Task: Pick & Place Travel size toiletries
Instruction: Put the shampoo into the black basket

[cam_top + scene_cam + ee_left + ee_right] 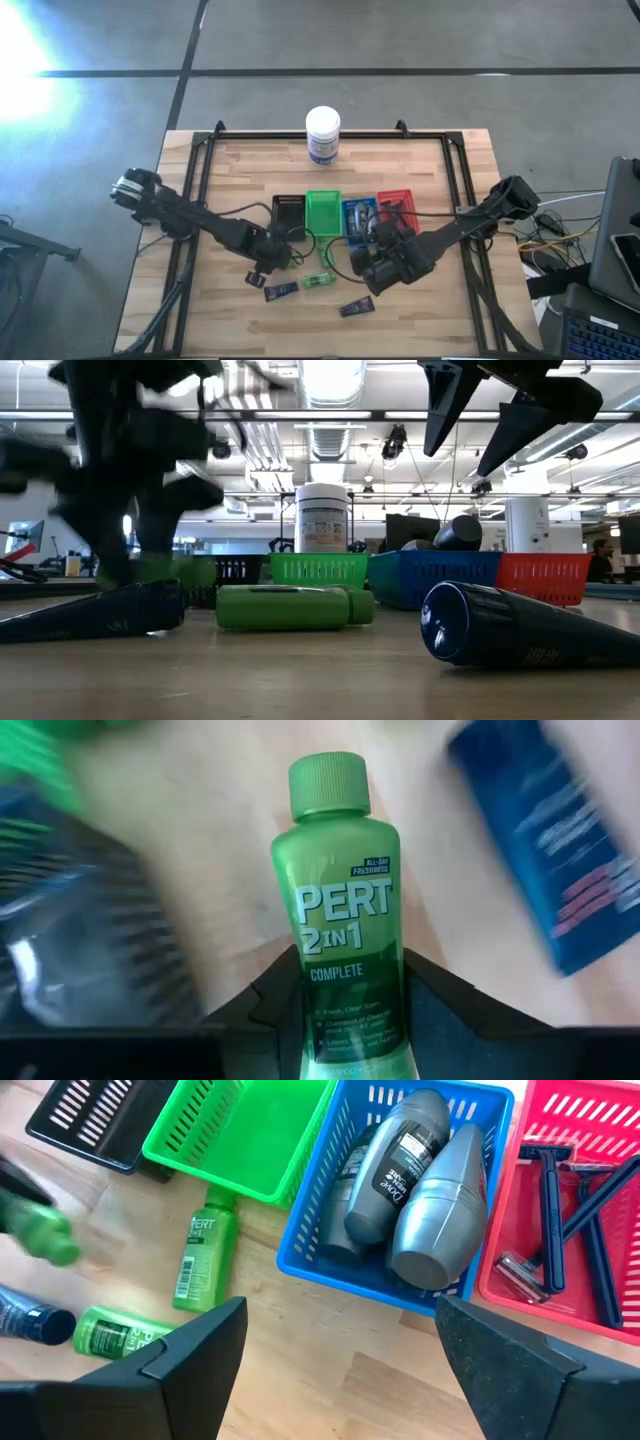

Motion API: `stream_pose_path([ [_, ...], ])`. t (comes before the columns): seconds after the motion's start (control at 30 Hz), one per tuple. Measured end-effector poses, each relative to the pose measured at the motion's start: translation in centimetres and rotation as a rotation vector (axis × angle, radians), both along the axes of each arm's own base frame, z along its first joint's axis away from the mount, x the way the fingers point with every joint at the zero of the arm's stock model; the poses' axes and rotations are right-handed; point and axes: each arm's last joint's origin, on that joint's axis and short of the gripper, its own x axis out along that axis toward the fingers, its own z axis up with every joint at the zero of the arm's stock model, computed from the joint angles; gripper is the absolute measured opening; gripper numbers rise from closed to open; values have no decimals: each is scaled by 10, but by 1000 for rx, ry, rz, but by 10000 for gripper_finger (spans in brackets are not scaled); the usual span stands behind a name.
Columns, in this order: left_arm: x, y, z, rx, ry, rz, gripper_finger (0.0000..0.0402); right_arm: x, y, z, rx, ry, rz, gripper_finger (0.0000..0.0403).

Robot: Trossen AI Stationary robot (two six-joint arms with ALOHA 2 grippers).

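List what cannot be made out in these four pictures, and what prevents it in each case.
- Low view: left end effector is motion-blurred; grip unreadable.
- Left wrist view: green Pert bottle runs off the frame's edge; blue tube blurred, print unreadable.
- High view: black tray contents too small.
- Right wrist view: red tray cut by edge.

Two dark, slender jointed arms are seen, the left arm [190, 215] and the right arm [470, 225], each with bulky black joint housings. Thin black cables are looped near them. Flat, matte black, wedge-shaped fingers [190, 1350] are shown.
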Motion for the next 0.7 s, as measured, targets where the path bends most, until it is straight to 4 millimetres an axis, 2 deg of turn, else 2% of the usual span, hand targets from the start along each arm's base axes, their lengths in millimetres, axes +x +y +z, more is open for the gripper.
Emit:
stream_pose_path([
  [0.17,-8,2,42,-76,-114,166,134,0,0,0,-1,2,2,309],
  [0.23,-12,9,59,-140,-183,348,134,0,0,0,-1,1,1,306],
  [0.3,-16,20,67,-217,-223,605,134,0,0,0,1,-5,-7,304],
  [0.43,-21,38,69,-419,-238,1066,134,0,0,0,-1,-29,-41,299],
  [0.57,-19,47,61,-544,-266,1283,134,0,-1,1,-15,-45,-54,303],
  [0.7,-16,58,44,-566,-276,1451,134,0,-1,1,-25,-50,-56,314],
])
